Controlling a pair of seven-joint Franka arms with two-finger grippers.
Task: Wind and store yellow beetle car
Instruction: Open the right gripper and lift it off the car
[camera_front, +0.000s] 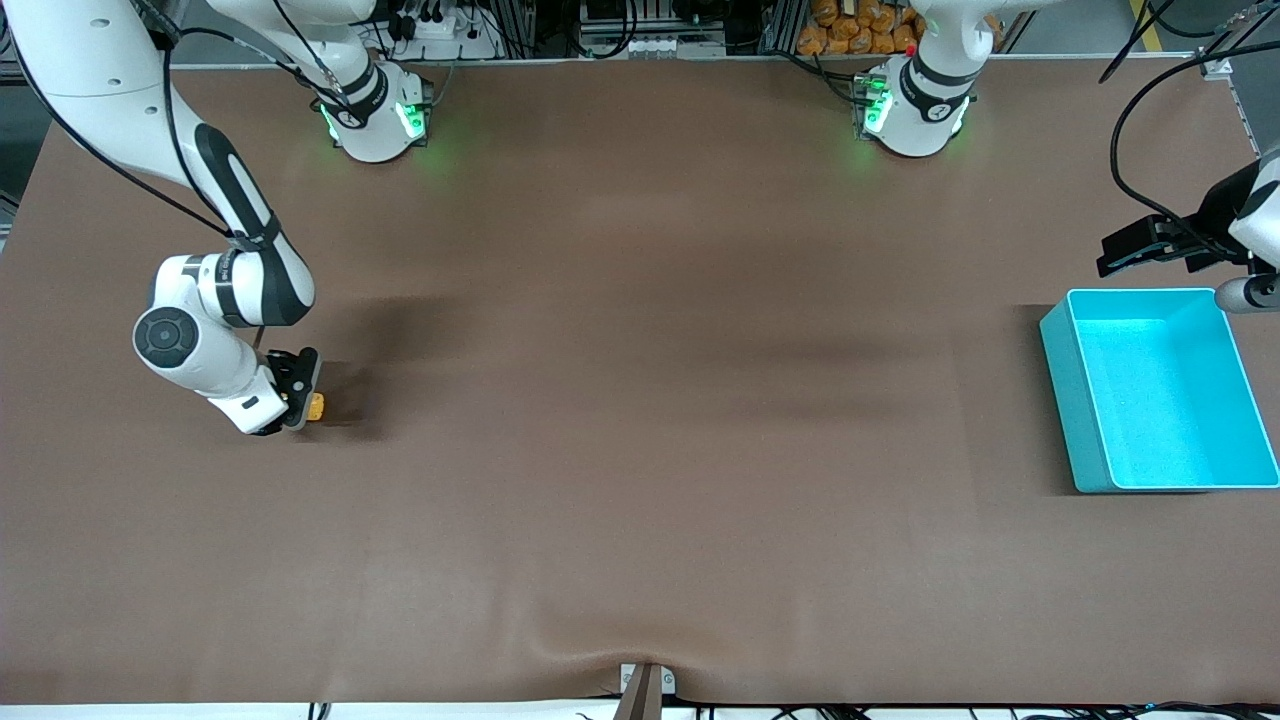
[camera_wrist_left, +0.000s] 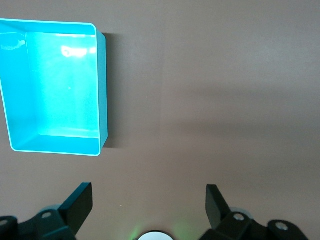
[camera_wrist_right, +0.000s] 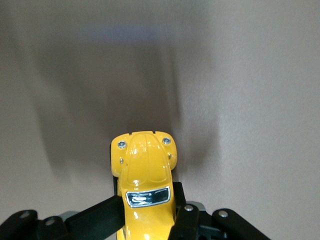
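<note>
Down at the right arm's end of the table, the right gripper pinches the yellow beetle car, rounded, glossy, dark-windowed; the left gripper waits wide open beside the turquoise bin.

This is a robotics lab. 2 white robot arms stand bolted by their bases along one edge of a big table covered with a plain brown mat, green lights glowing on each base. Black cables loop down to the arms, and past the table's edge sit metal frame rails and a power strip.
</note>
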